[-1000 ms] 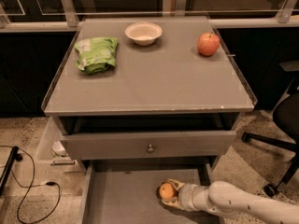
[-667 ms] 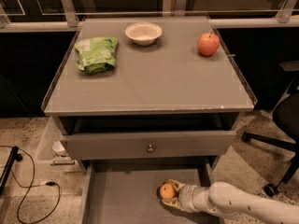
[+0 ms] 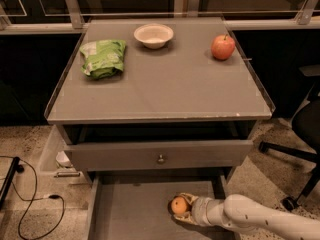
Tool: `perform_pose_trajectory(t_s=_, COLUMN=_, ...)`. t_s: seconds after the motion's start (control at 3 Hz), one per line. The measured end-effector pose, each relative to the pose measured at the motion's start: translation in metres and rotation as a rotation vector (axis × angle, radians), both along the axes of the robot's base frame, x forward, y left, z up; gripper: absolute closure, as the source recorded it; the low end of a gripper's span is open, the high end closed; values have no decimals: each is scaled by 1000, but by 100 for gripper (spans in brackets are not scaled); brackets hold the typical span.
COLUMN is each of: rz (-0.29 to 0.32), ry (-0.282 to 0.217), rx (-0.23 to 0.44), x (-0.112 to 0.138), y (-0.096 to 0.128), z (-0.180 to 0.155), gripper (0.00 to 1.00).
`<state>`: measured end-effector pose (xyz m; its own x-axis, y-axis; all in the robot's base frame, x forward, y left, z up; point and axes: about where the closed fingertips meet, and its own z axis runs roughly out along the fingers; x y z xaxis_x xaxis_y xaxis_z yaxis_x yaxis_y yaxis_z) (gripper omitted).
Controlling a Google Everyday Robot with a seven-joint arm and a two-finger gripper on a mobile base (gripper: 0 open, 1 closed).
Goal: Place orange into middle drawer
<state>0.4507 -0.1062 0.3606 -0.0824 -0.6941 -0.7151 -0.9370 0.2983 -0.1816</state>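
The orange (image 3: 179, 205) is a small round fruit low in the open middle drawer (image 3: 130, 211), a wide grey drawer pulled out below the cabinet. My gripper (image 3: 183, 207) reaches in from the lower right on a white arm, and its fingers sit around the orange, just above or on the drawer floor. The orange is right of the drawer's middle, clear of its right wall.
The cabinet top (image 3: 165, 89) carries a green bag (image 3: 102, 57), a white bowl (image 3: 153, 35) and a red-yellow apple (image 3: 223, 47). The grey drawer front with a knob (image 3: 160, 158) sits above the open drawer. A black chair base (image 3: 295, 154) stands at right, cables (image 3: 30, 204) at left.
Nothing has visibly moved; the gripper and the orange stay at the same spot in the drawer.
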Motion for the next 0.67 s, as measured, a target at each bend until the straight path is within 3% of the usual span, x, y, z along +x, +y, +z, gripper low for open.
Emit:
perform_pose_trajectory(t_s=0.33, rz=0, ry=0, rx=0, x=0, y=0, z=0, gripper=11)
perform_pose_trajectory(t_s=0.67, rz=0, ry=0, rx=0, x=0, y=0, z=0, gripper=0)
